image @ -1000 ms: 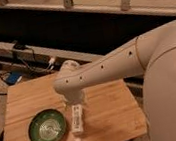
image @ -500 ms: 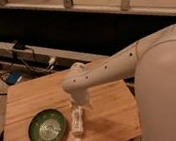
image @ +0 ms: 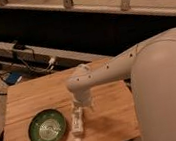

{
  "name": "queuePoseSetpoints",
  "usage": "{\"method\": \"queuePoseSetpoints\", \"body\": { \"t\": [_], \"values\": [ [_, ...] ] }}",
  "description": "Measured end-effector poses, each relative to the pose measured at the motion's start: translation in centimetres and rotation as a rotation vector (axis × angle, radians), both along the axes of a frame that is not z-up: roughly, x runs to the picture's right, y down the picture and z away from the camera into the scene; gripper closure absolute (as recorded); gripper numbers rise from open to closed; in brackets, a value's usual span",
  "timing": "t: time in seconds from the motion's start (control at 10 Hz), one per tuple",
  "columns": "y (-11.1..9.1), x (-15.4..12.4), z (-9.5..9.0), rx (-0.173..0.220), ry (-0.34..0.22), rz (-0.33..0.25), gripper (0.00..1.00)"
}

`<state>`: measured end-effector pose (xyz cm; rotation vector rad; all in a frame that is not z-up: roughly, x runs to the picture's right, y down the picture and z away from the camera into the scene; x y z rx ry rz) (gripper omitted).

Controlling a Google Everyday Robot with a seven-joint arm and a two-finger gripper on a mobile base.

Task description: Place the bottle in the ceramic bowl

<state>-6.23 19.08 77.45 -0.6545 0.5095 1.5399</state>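
Reaching down toward the bottle looks to be the step in hand, judged from the single camera view. The bottle (image: 79,128) lies flat on the wooden table (image: 35,96), its long axis running roughly toward the camera with the small cap at the near end, just beside the right edge of the ceramic bowl (image: 33,132) and not yet in it. The bowl sits upright with nothing in it, near the table's front left corner. The white arm (image: 111,68) reaches in from the right, and the gripper (image: 81,108) points down at the bottle's far end, still a little above it (it is apart, not clamped on the bottle). The next move probably calls for a firm hold on that far end, a lift clear of the wood, then a short carry left over the bowl's rim before release.
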Motion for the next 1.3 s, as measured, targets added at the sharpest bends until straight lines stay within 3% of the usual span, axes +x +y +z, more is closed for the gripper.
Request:
{"method": "queuePoseSetpoints", "body": {
  "t": [0.9,1.1,1.3],
  "values": [
    [2.2,-2.9,1.5,-0.062,-0.037,-0.034,0.35],
    [3.0,-3.4,1.9,-0.082,-0.043,-0.035,0.45],
    [3.9,-3.1,2.4,-0.101,-0.051,-0.023,0.66]
  ]
}}
